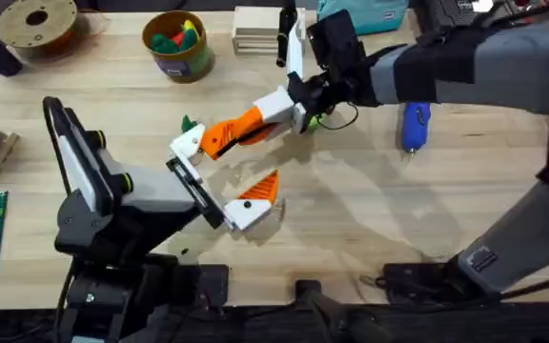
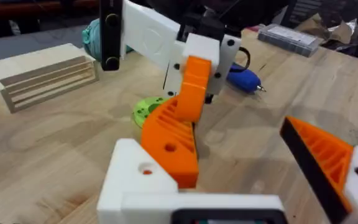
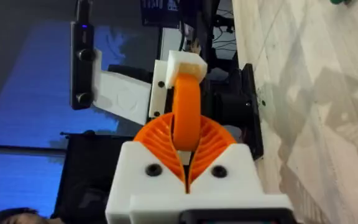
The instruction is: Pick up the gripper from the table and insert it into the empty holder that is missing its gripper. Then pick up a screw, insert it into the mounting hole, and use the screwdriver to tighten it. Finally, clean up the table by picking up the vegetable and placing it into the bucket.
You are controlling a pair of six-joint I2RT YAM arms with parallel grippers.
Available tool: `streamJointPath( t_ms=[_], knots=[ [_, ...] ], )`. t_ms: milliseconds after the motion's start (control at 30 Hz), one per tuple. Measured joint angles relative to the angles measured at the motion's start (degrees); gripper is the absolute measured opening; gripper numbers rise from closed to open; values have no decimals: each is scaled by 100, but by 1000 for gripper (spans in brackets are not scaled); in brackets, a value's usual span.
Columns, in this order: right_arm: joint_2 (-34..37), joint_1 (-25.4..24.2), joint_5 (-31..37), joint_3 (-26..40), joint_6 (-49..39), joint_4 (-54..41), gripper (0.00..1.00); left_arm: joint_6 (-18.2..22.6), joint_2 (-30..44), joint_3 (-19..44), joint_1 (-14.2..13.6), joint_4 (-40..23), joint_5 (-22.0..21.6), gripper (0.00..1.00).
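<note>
One small orange ribbed plastic wedge, the gripper (image 1: pixel 229 133), sits pinched in the right gripper (image 1: pixel 252 122), its end against the white angular holder block (image 1: pixel 187 143) of the left gripper (image 1: pixel 219 179), whose fingers stand wide apart. The blue cylindrical screwdriver (image 1: pixel 416 127) lies on the wooden table (image 1: pixel 370 210) well apart.

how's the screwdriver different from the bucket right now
The screwdriver is blue and slender, the bucket is round with an olive-green side and a yellow-brown rim. The screwdriver lies flat on its side, the bucket stands upright with its mouth open and coloured toys inside. In the overhead view the screwdriver is to the right, the bucket at the top, left of centre. Both rest on the wooden table.
</note>
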Motion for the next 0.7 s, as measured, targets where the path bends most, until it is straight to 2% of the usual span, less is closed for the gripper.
streamJointPath(
  t_ms=[300, 700],
  knots=[
    [11, 20, 22, 0, -2, 53, 20, -1, 0, -2, 8, 0, -20, 985],
    [214, 116, -42, 0, 513, 930, 20, -23, 0, -2, 60, -11, -86, 985]
  ],
)
